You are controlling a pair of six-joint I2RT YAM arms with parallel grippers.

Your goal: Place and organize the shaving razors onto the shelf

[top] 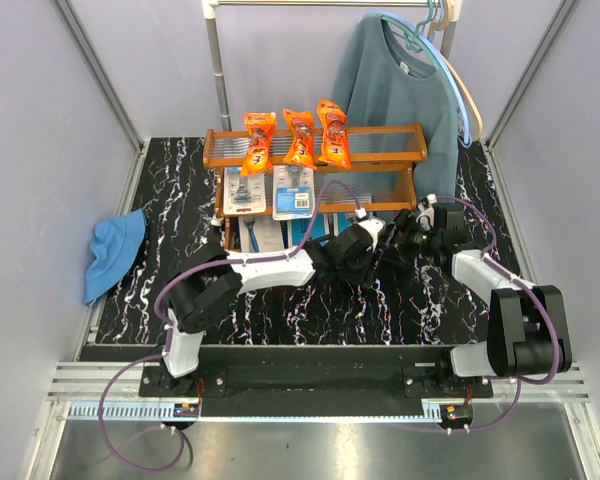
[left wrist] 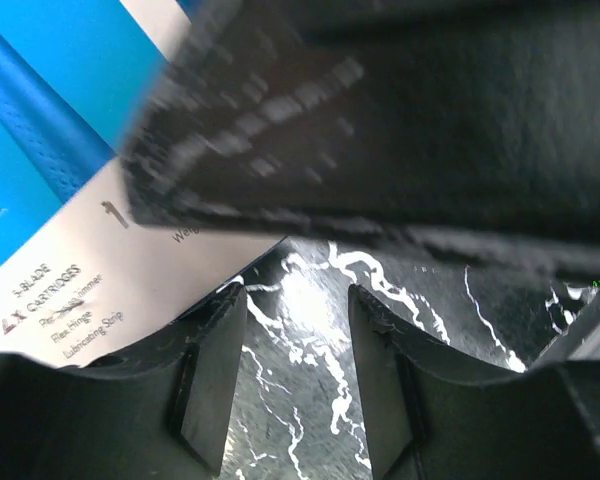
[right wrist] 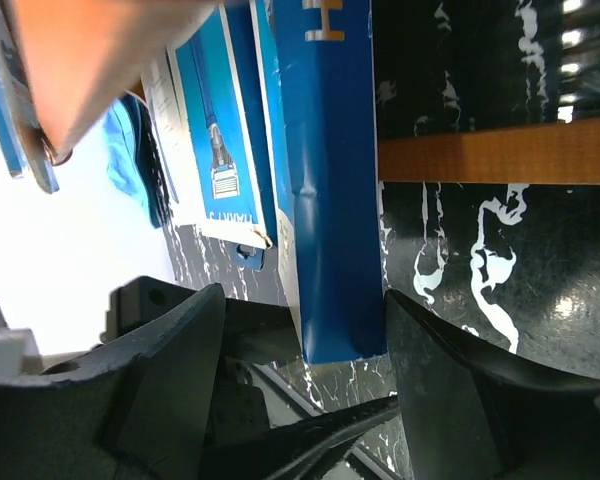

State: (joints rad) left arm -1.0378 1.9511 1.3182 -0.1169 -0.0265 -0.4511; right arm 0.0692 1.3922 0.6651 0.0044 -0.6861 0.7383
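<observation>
Left pincer: we see it half open and empty, in front of the low orange-brown wire-tiered wooden shelf.
Right pincer: wide, loosely straddling a flat blue cardboard razor box at the shelf's foot.

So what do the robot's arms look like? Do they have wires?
The left arm and right arm have white links with chunky black joints. Thin purple cables loop along them. The left gripper and right gripper each have two black, wedge-shaped fingers.
</observation>
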